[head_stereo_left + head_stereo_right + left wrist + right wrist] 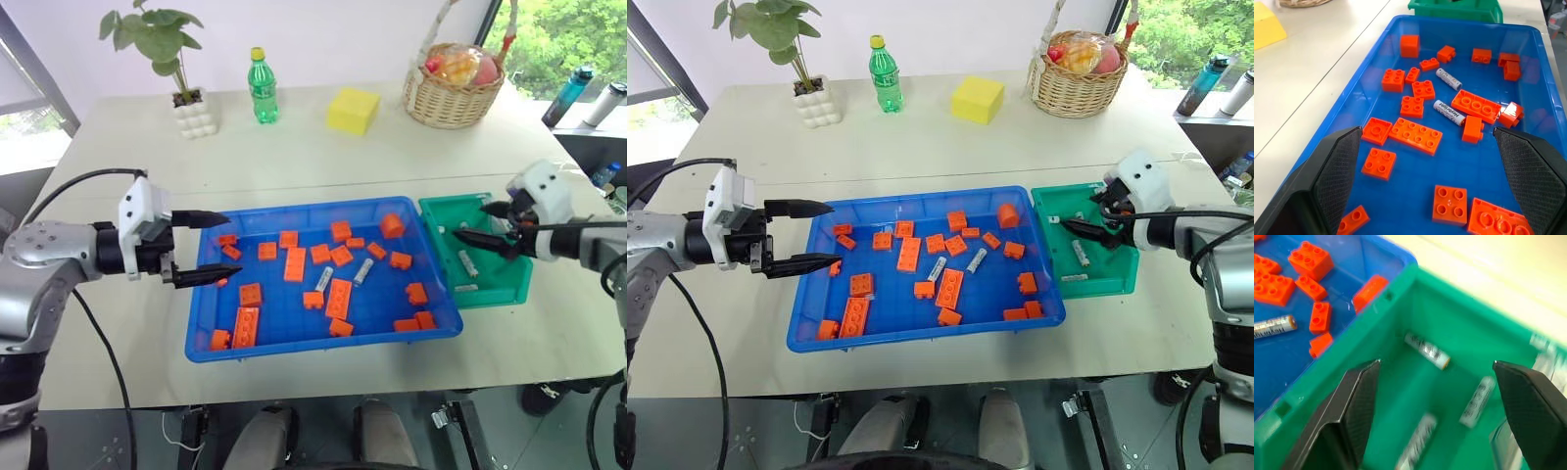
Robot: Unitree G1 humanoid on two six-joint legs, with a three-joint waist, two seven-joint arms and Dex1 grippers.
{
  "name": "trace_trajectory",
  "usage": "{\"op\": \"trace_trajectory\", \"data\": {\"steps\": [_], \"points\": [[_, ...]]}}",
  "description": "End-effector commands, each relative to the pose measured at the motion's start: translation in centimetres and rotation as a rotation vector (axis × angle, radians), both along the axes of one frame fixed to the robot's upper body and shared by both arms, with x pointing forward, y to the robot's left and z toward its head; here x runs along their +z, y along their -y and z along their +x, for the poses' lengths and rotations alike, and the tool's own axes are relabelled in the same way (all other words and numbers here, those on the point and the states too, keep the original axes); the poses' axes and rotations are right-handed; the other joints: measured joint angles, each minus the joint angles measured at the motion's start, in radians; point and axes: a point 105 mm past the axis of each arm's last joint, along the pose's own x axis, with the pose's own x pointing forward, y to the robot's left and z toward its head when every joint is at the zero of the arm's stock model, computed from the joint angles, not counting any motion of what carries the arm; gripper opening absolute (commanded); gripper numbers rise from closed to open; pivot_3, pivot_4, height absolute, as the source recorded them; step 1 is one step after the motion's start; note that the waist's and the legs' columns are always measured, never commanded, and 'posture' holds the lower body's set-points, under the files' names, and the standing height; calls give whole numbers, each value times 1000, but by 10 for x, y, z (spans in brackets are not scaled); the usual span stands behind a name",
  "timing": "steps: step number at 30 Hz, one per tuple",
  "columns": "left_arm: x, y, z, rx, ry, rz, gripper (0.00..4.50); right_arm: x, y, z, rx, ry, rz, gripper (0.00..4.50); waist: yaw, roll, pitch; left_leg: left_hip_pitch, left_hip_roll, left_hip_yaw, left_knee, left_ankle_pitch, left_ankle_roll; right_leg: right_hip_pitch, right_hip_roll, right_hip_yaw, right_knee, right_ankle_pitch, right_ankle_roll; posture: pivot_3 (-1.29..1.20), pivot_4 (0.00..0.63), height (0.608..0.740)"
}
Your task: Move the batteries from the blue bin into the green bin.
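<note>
The blue bin [206, 345] sits mid-table, strewn with orange bricks [295, 263]. Two batteries [324, 278] [363, 271] lie among the bricks near its middle; the left wrist view shows them too [1448, 111] [1449, 78]. My left gripper [233, 245] hovers open over the bin's left end, holding nothing. The green bin [509, 289] touches the blue bin's right side. Three batteries [1426, 350] [1477, 401] [1418, 440] rest on its floor. Above it, my right gripper [468, 220] is open and empty.
At the table's back stand a potted plant [186, 98], a green bottle [262, 88], a yellow block [353, 110] and a wicker basket of fruit [453, 93]. Bare tabletop lies between these and the bins. The table's front edge runs just below the blue bin.
</note>
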Motion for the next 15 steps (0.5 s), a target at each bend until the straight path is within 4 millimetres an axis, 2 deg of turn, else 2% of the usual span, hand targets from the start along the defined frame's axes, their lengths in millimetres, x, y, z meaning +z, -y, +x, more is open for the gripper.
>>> {"op": "trace_trajectory", "data": {"steps": [1, 4, 5, 8, 12, 15], "points": [[8, 3, -1, -23, 36, 5, 4500, 39, -42, 1, 227, 117, 0, 3476, -1, 0, 0, 0, 0, 0, 0, 0, 0, 0, 0, 0, 0, 0, 0, 0, 150, 737], [8, 3, -1, -21, 38, 6, 4500, 44, -90, 3, 453, 108, 20, 3476, -4, 0, 0, 0, 2, 1, -1, 0, 0, 0, 1, 0, -1, 0, 0, 0, 150, 737], [9, 4, -1, -21, 39, 6, 4500, 44, -101, 3, 503, 100, 18, 3476, -3, -1, 0, 0, 2, 1, -1, 0, 0, 0, 1, 0, -1, 0, 0, 0, 150, 737], [9, 5, -3, -21, 41, 4, 4500, 27, -136, 3, 702, 79, -77, 3476, 0, -1, 1, 0, 2, 1, 0, 0, 0, 0, 1, 0, -1, 0, 0, 0, 150, 737], [7, 13, -11, -28, 39, -6, 4500, -7, -165, 23, 775, 33, -198, 3476, -1, -2, 1, 0, 1, 0, 1, 0, 0, 0, 1, 0, 0, 0, 0, 0, 150, 737], [5, 17, -20, -31, 33, -10, 4500, -26, -174, 24, 863, 20, -286, 3476, 0, -2, 1, 0, 1, -1, 0, 0, 0, -1, 1, 0, 1, 0, 0, 0, 150, 737]]}}
